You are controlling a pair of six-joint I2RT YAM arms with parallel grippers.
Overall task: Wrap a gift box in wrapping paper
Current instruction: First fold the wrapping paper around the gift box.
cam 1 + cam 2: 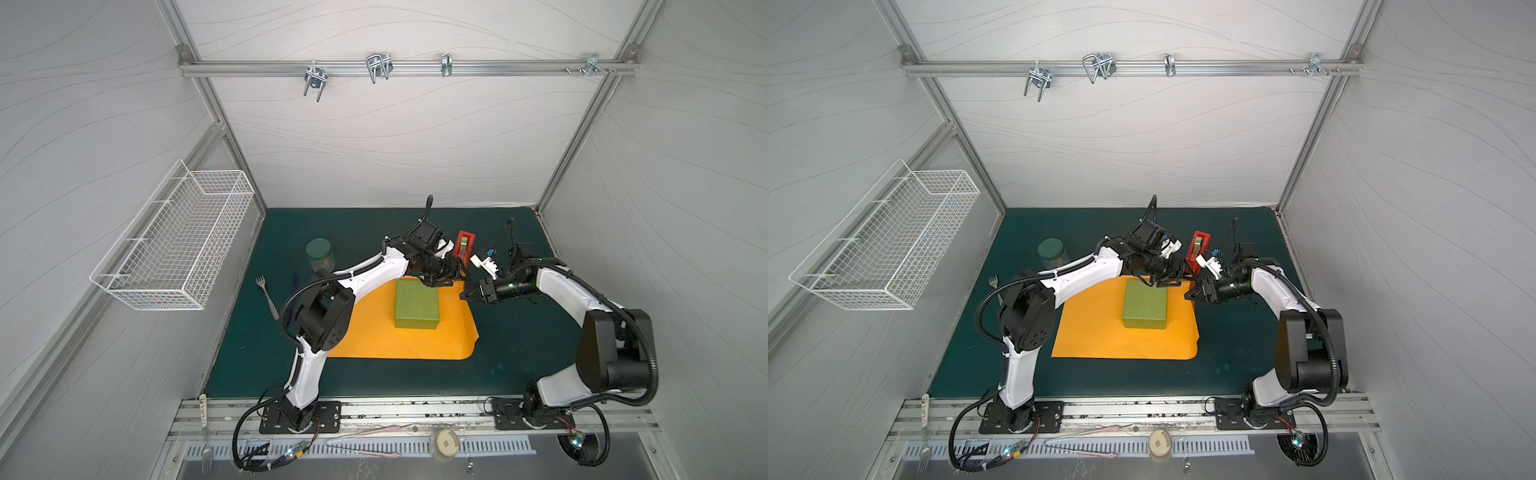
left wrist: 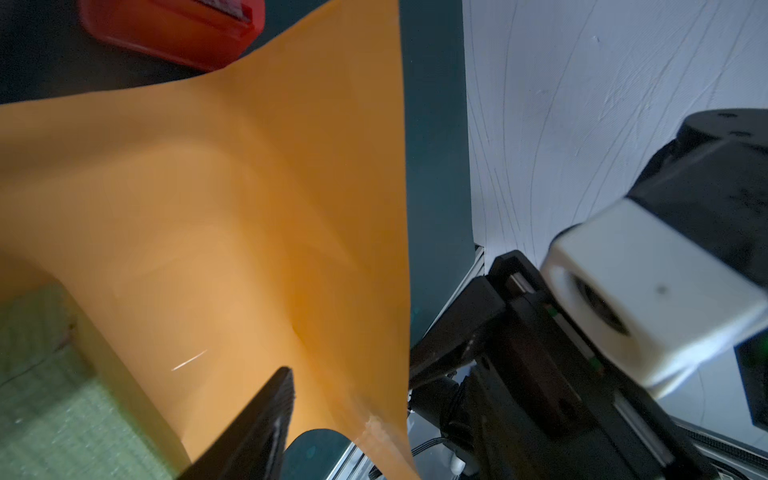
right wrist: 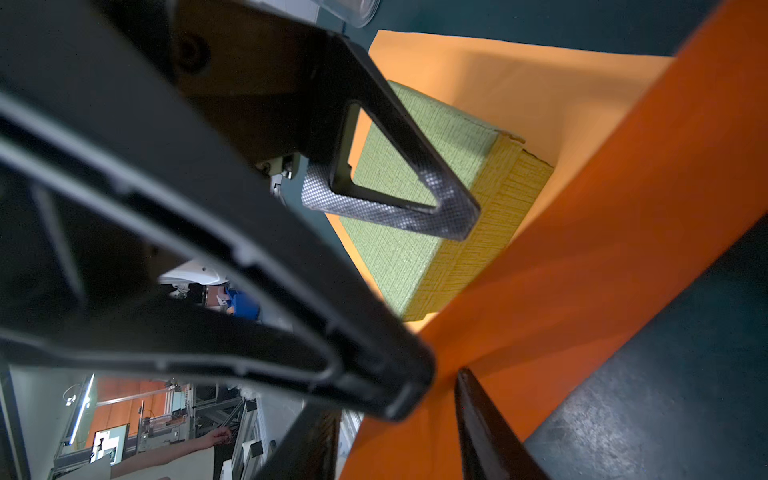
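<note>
Right gripper (image 3: pixel 442 384), right wrist view: pinching wrapping paper (image 3: pixel 602 249), edge raised beside gift box (image 3: pixel 395 257) sitting on it. Left wrist view: flap bows slack. Top view: left gripper (image 1: pixel 440 282) spread above the gift box's far edge, holding nothing. Tauten flap before folding over.

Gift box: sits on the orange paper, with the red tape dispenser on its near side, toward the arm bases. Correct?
One thing is off. The gift box does sit on the wrapping paper, but the red tape dispenser stands on the far side of the box, past the paper's far edge, toward the back of the cell. Both top views show it.
</note>
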